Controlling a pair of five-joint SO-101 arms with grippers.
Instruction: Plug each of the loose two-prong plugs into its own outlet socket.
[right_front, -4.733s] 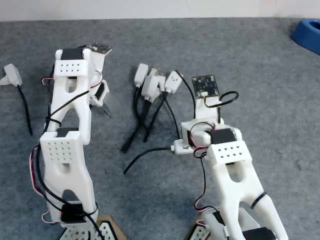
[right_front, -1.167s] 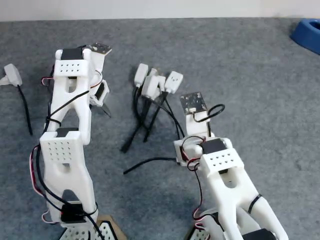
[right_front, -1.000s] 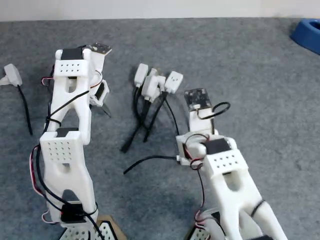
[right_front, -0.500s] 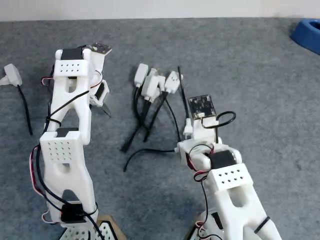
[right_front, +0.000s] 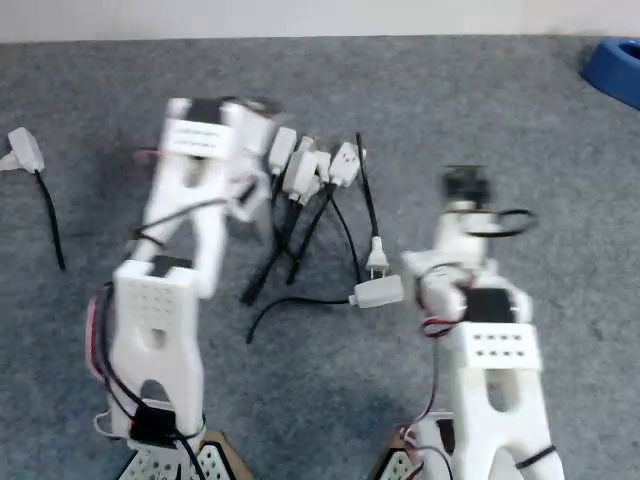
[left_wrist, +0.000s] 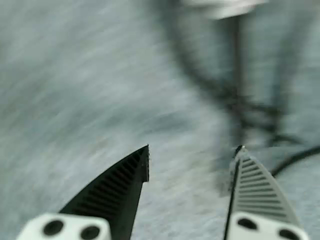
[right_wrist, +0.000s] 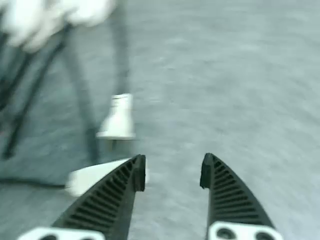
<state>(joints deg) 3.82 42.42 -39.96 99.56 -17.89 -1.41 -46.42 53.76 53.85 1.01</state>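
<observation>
A loose white two-prong plug (right_front: 376, 258) lies on the grey carpet, its black cord running up toward the cluster. Just below it lies a white outlet socket (right_front: 378, 292) with its own black cord. A cluster of white plugs and sockets (right_front: 308, 165) with black cords sits further back. The right arm (right_front: 470, 270) stands to the right of the plug. My right gripper (right_wrist: 173, 162) is open over bare carpet, with the plug (right_wrist: 118, 120) and socket (right_wrist: 95, 177) off to one side. The left arm (right_front: 200, 170) leans toward the cluster. My left gripper (left_wrist: 190, 157) is open above blurred cords.
Another white plug piece (right_front: 22, 150) with a black cord lies at the far left. A blue bowl (right_front: 615, 65) sits at the back right corner. Grey carpet covers the table, with open room on the right side.
The right gripper has let go of the two-prong plug and swung right; the plug now lies beside the socket. The left arm has swung right toward the cluster.
</observation>
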